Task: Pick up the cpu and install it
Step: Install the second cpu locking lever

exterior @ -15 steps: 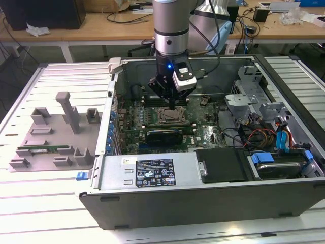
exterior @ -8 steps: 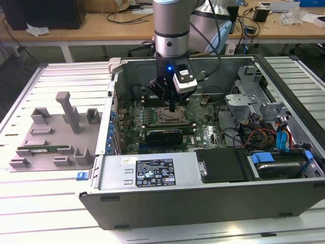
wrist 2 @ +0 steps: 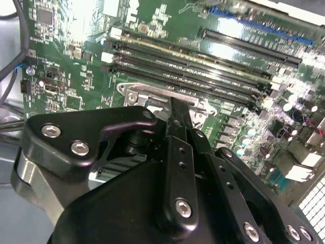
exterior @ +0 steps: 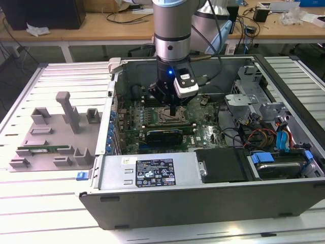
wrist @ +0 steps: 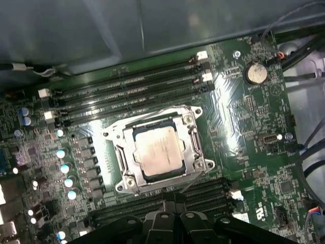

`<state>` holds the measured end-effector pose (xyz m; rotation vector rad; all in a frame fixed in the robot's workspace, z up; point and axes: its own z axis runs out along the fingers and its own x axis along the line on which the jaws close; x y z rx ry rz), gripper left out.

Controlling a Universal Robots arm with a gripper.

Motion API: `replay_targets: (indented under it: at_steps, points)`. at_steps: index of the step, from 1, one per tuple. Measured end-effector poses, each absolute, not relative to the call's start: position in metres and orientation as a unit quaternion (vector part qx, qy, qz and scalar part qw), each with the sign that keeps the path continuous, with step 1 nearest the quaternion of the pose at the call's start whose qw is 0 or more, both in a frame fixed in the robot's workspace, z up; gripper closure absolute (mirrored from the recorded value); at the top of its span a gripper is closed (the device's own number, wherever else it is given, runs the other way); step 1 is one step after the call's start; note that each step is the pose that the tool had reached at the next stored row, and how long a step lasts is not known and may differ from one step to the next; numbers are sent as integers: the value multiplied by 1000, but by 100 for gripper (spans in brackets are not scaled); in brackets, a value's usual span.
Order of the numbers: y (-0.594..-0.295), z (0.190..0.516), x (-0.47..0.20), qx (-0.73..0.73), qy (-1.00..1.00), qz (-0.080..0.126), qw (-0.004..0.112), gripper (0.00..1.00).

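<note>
Cpu sits in its socket; hand above, clenched, grasping nothing.

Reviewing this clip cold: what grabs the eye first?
The arm plunging into the open computer case, its gripper low over the motherboard. In the first wrist view, the silver-topped cpu lies inside the socket frame between rows of memory slots.

You've got the cpu seated in the socket frame on the motherboard inside the open case, memory slots on both sides, gripper directly above it.
</note>
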<state>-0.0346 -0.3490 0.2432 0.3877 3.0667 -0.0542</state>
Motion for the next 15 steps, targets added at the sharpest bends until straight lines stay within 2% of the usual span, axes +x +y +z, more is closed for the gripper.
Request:
replay_targets:
  at_steps: [15]
  points:
    - [-352,241,-40,97,995,-17,26,89]
